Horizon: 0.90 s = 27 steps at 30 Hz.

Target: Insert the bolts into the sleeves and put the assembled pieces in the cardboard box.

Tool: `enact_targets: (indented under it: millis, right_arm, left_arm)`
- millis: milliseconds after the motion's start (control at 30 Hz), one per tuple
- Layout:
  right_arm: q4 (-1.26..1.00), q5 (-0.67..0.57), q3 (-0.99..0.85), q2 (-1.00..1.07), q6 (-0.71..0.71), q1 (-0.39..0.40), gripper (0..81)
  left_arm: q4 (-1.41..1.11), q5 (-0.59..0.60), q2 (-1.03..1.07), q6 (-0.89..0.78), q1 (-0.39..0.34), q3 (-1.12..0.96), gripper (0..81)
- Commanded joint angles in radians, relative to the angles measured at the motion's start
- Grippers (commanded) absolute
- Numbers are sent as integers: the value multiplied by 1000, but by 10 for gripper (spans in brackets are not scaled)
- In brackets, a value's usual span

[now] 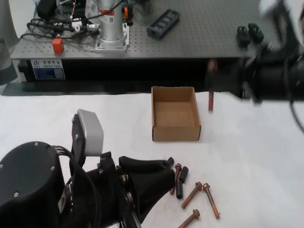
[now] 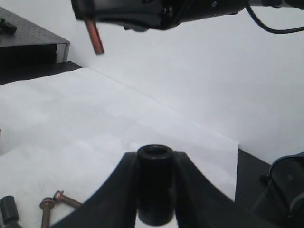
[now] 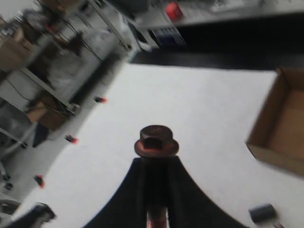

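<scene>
**Left gripper** [image 2: 155, 164]: fingers pinched on a black sleeve [image 2: 155, 190]. It is held low over the white cloth [image 1: 256, 156], and the open mouth of the sleeve is free of the fingers.

**Right gripper** [image 3: 156, 164]: fingers clamped on a copper bolt [image 3: 156, 141]. In the high view the bolt hangs upright, bare shank end down, just beside the far right corner of the cardboard box [image 1: 175, 133]. It is well apart from the sleeve.

**Cloth:** spare bolts [image 1: 192, 194] and spare sleeves [image 1: 182, 183] lie near the left arm.

**Judgement:** insertion is not yet made.

**Recommendation:**
- Bring the two parts together over open cloth, away from the box wall.
- Set the shank in line with the bore before closing the gap.
- Lead with the shank tip and feed it in slowly.

**Risk:** a tilted approach would likely catch the tip on the rim and twist the sleeve in its grip.
</scene>
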Motion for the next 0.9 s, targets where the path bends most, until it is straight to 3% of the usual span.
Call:
enact_targets:
  millis: [0, 133, 333, 867]
  right_arm:
    - [-197, -73, -9, -67, 127, 43, 2]
    - [-275, -85, -9, -89, 193, 126, 2]
    - [-264, -80, -9, -89, 180, 213, 2]
    - [-130, -84, -9, -89, 85, 327, 2]
  left_arm:
    - [-60, 9, -10, -27, 3, -5, 6]
    - [-112, 26, -10, -27, 3, -5, 6]
    - [-140, 48, -10, -38, 3, -5, 6]
    - [-226, 66, -10, -206, 3, -5, 6]
